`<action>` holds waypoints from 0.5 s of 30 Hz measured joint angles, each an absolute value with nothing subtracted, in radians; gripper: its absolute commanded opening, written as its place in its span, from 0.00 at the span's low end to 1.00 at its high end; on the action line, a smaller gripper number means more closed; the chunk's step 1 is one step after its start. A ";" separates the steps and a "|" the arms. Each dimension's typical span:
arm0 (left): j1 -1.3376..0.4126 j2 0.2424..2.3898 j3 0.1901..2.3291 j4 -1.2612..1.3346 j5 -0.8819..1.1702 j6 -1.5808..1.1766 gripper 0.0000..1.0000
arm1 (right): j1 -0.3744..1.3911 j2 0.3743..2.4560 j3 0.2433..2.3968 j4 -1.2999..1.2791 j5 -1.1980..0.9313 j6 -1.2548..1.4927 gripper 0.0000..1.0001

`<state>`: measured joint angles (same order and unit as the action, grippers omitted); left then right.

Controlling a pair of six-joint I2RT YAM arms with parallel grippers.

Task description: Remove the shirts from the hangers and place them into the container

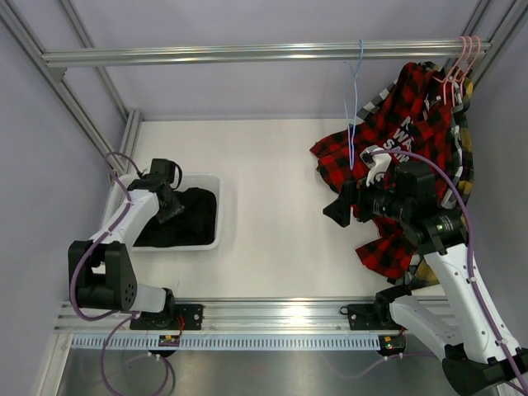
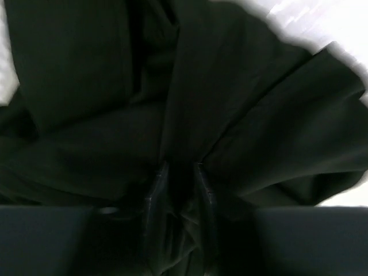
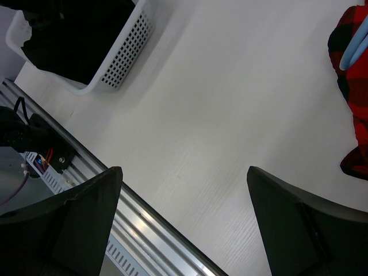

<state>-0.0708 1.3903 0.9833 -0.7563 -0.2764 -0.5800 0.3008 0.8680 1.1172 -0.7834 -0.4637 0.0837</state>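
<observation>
At the near left of the bench (image 1: pixel 280 206), the container (image 1: pixel 225 206) holds the plain black shirt (image 1: pixel 191 219), bunched up inside it. The left claw (image 2: pixel 181 169) is down in the container, its fingers (image 2: pixel 155 195) a narrow gap apart with black cloth bunched between them. I cannot tell whether it grips the cloth or has let it go.

To the right, the right claw (image 3: pixel 183 172) hangs above bare bench, spread wide and holding nothing, pointing left just beside the red-and-black plaid shirt (image 1: pixel 412 115). That shirt sprawls from the near right of the bench up to the pink hangers (image 1: pixel 466 49), which are hooked on the far rail (image 1: pixel 247 54) at its right end. A yellow-and-dark plaid shirt (image 1: pixel 468 161) shows along its right edge. A light blue hanger (image 1: pixel 355 91) hangs bare from the rail, just left of the red shirt.
</observation>
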 measured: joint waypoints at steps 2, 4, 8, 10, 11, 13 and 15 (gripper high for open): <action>-0.071 1.393 0.937 -0.734 -0.258 -0.603 0.38 | 0.301 0.868 1.116 -0.782 -0.468 0.084 0.99; -0.071 1.414 0.914 -0.709 -0.237 -0.622 0.40 | 0.301 0.869 1.116 -0.781 -0.476 0.084 0.99; -0.071 1.519 0.917 -0.630 -0.202 -0.646 0.41 | 0.301 0.869 1.114 -0.775 -0.489 0.087 0.99; -0.071 1.598 0.951 -0.611 -0.194 -0.647 0.41 | 0.301 0.869 1.110 -0.773 -0.490 0.088 0.99; -0.071 1.637 0.980 -0.610 -0.192 -0.645 0.41 | 0.301 0.869 1.109 -0.773 -0.490 0.088 0.99; -0.071 1.707 1.053 -0.607 -0.193 -0.631 0.41 | 0.301 0.868 1.108 -0.773 -0.490 0.091 0.99; -0.071 1.761 1.134 -0.590 -0.193 -0.612 0.41 | 0.301 0.868 1.107 -0.773 -0.488 0.093 0.99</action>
<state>-0.0708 1.7607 1.1339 -0.5900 -0.1932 -0.6121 0.3008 0.8677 1.1072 -0.7731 -0.4881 0.0929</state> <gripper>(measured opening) 0.410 0.993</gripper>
